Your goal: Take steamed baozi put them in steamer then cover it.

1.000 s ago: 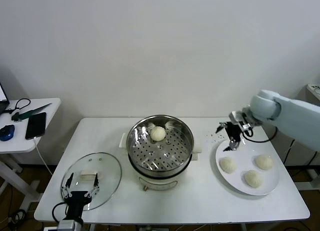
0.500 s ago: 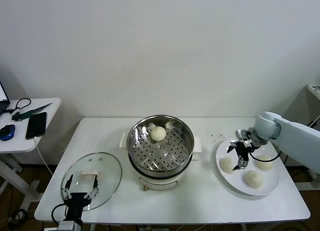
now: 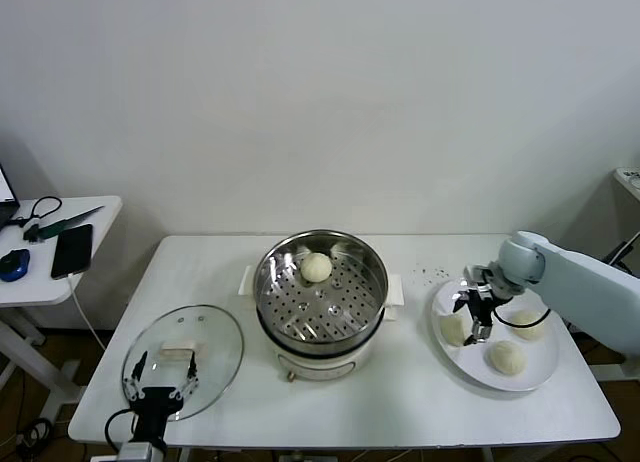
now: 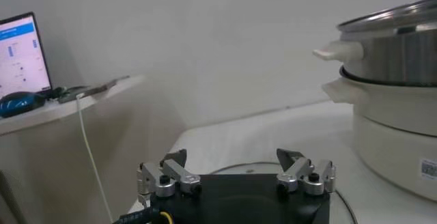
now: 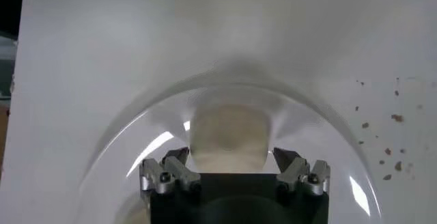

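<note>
The steamer stands mid-table, its steel pot uncovered, with one baozi on its perforated floor. Three more baozi lie on a white plate at the right: one at its left side, one further right, one nearer the front. My right gripper is down over the left-side baozi; in the right wrist view the gripper is open, a finger on each side of that bun with small gaps. My left gripper is parked open at the front left, above the glass lid.
A side table at the far left carries a phone, a mouse and cables. Dark crumbs speckle the tabletop between steamer and plate. In the left wrist view the steamer rises beyond the open left gripper.
My right gripper has moved from above the table at the plate's far-left edge down to the baozi on the plate's left side. The left arm has not moved.
</note>
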`<state>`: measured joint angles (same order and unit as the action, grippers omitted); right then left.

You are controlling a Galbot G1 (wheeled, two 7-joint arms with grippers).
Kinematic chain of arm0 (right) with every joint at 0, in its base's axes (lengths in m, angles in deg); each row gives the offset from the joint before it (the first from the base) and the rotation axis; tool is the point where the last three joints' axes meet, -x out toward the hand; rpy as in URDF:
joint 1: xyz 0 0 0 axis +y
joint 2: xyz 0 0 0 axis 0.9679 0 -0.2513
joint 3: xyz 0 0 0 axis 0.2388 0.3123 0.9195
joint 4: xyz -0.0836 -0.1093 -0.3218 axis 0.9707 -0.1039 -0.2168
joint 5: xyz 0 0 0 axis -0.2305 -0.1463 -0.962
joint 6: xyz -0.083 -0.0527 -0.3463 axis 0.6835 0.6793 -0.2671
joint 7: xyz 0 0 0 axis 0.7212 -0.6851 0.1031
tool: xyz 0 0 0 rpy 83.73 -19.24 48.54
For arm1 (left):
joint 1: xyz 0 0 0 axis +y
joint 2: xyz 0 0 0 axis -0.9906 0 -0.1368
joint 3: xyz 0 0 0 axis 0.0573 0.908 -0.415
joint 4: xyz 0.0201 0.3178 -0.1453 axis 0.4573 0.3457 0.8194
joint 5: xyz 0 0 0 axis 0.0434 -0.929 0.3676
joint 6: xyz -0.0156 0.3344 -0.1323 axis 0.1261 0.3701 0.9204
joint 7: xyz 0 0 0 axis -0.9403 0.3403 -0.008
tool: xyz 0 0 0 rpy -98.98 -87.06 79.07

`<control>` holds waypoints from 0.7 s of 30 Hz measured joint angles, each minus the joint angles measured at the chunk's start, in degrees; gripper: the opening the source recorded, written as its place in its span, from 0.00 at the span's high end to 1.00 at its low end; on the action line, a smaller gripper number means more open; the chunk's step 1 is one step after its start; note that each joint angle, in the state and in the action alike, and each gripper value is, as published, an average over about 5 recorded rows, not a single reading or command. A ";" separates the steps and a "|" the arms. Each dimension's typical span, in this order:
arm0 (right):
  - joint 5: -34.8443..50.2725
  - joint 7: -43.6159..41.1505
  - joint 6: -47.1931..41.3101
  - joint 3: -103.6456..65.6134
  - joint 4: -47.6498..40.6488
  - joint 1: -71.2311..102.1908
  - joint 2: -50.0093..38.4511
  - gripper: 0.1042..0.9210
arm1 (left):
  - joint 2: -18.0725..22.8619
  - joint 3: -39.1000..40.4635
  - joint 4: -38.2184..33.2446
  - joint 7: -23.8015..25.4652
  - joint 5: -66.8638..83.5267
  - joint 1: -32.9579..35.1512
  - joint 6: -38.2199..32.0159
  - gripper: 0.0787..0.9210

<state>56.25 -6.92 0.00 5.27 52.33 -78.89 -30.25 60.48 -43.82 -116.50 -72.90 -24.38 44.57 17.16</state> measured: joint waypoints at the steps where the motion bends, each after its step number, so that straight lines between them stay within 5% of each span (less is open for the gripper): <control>1: -0.05 -0.04 0.05 -0.03 -0.18 0.11 0.16 0.12 | 0.03 0.00 0.00 -0.01 -0.01 0.06 -0.03 0.12; 21: 1.95 0.12 -0.51 1.60 0.49 -2.57 -1.30 0.26 | 0.14 0.45 -0.01 0.05 -0.18 0.69 -0.44 0.12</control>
<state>58.20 -6.80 -0.51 6.88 52.82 -81.47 -31.55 60.62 -43.37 -116.51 -72.85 -24.56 45.26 16.71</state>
